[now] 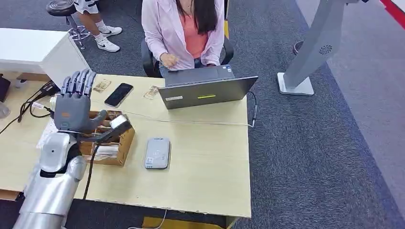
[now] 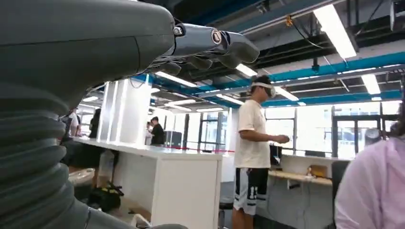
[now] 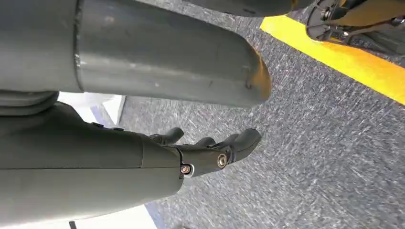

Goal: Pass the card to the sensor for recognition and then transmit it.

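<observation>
One pale wooden table (image 1: 200,162) fills the middle of the head view, on a dark grey carpet (image 1: 315,157). The left hand (image 1: 74,102) is held up over the table's left side, fingers straight and apart, holding nothing. Just behind it sits a small cardboard box (image 1: 114,145); I cannot tell what is inside. The grey card sensor (image 1: 157,152) lies flat beside the box, to its right. A black phone (image 1: 119,94) lies farther back, with a card (image 1: 101,86) on its left and another card (image 1: 151,92) on its right, near the grey laptop (image 1: 205,90). A thin white cable (image 1: 191,121) runs across the table. A person in a pink shirt (image 1: 167,28) sits behind the laptop. A white stand (image 1: 310,52) is on the carpet to the right.

The right hand (image 3: 210,150) hangs over the carpet beside a yellow floor line (image 3: 344,62), fingers loosely out, holding nothing.

In the left wrist view, a person in a headset (image 2: 253,152) stands by a white counter (image 2: 162,176) under long ceiling lights (image 2: 334,28).
</observation>
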Available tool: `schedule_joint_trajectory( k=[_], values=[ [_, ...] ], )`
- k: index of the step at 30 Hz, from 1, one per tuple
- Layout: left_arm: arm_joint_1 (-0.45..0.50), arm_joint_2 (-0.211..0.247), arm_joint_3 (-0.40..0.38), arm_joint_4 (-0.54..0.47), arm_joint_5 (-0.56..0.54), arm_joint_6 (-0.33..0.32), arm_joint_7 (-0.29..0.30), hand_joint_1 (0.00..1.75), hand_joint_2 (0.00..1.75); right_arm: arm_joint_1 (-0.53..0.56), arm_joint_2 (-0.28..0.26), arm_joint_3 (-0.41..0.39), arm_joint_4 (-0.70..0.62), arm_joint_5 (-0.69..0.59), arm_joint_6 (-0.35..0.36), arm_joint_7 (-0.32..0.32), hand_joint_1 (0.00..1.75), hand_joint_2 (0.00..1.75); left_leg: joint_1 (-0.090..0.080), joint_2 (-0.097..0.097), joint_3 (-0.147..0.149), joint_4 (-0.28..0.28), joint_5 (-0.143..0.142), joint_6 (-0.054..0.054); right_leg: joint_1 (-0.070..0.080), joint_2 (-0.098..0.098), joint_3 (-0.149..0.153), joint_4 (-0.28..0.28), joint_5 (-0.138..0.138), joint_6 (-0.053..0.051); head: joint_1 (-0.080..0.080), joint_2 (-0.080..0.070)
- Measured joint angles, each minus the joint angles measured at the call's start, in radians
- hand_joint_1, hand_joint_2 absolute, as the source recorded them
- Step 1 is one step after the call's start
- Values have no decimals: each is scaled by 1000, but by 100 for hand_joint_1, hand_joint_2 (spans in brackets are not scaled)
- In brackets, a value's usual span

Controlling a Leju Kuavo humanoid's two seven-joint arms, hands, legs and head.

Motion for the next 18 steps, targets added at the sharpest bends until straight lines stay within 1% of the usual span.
schedule_joint_trajectory(
  k=[4, 7, 12, 18],
  values=[
    [106, 7, -45, -119, 0, -22, 0, 0, 175, 1, 0, -18, 0, -12, -6, 0, 0, 0, 0, 0, 0, 0, -1, 0, 0, 0, 0, 0, -1, 0, 0, 0],
    [151, 13, -76, -169, 3, -45, 7, 0, 175, 1, 0, -26, 0, -14, -9, -1, 0, 0, 0, 0, 0, 0, -1, 0, 0, 0, 0, 0, -1, 0, 0, 0],
    [181, 17, -100, -205, 7, -63, 18, 0, 175, 1, 0, -31, 0, -16, -17, -2, 0, 0, 0, 0, 0, 0, -1, 0, 0, 0, 0, 0, -1, 0, 0, 0],
    [187, 23, -114, -218, 9, -67, 18, 0, 175, 1, 0, -39, 0, -16, -17, -2, 0, 0, 0, 0, 0, 0, -1, 0, 0, 0, 0, 0, -1, 0, 0, 0]
  ],
)
